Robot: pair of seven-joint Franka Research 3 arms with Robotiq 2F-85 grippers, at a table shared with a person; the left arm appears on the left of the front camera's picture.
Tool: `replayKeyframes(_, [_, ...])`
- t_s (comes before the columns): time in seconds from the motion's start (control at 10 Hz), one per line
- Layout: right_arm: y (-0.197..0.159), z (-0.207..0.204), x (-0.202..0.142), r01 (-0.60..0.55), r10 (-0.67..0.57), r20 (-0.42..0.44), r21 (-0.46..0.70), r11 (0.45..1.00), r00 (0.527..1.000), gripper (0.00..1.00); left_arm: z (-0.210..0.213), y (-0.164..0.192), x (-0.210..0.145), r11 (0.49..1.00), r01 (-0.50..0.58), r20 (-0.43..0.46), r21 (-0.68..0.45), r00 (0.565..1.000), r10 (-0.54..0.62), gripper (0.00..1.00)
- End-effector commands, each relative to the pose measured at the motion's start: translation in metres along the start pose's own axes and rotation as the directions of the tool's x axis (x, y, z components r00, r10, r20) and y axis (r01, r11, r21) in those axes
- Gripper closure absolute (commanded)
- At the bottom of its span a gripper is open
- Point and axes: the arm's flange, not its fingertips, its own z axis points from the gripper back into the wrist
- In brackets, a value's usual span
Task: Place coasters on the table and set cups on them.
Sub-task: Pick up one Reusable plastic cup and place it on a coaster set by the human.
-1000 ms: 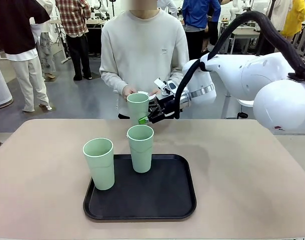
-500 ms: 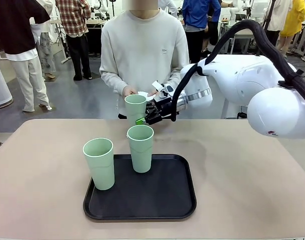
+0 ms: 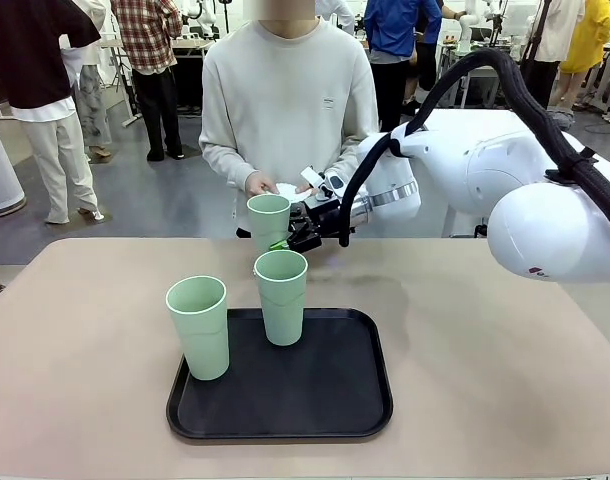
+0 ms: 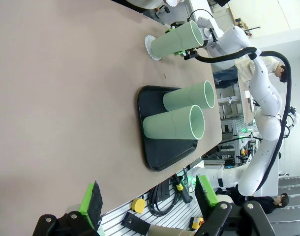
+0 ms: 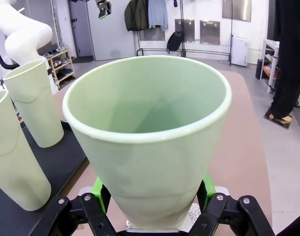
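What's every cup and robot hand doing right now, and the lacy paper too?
right gripper: shut on the far cup.
far cup: upright, empty, base at a coaster.
coaster: flat on the table.
left gripper: open, holding nothing.
front-left cup: upright, empty, on the black tray.
middle cup: upright, empty, on the black tray.

A: Checking the right arm [image 3: 505, 170] first?
B: Stretched in from the right side, elbow raised, forearm level, wrist pointing left. Gripping a cup [image 3: 269, 215] low on its wall with the right pincer [image 3: 285, 238], green pads [image 5: 98, 189] pressed on either side.
A: And over on the left?
B: Holding the left pincer [image 4: 149, 199] spread wide, nothing between its fingers, well apart from the right one.
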Motion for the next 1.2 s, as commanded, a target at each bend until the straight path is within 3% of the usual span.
replayKeyframes(0.0, [-0.0097, 0.0017, 0.0015, 0.012, -0.011, -0.028, 0.003, 1.0, 1.0, 0.17, -0.0011, -0.0002, 0.0012, 1.0, -0.001, 0.012, -0.013, 1.0, 0.001, 0.0])
replayKeyframes(1.1, [-0.0111, 0.0074, -0.0057, -0.016, 0.015, -0.064, -0.006, 1.0, 0.998, 0.17, -0.0011, -0.0002, 0.0012, 1.0, -0.001, 0.012, -0.013, 1.0, 0.001, 0.0])
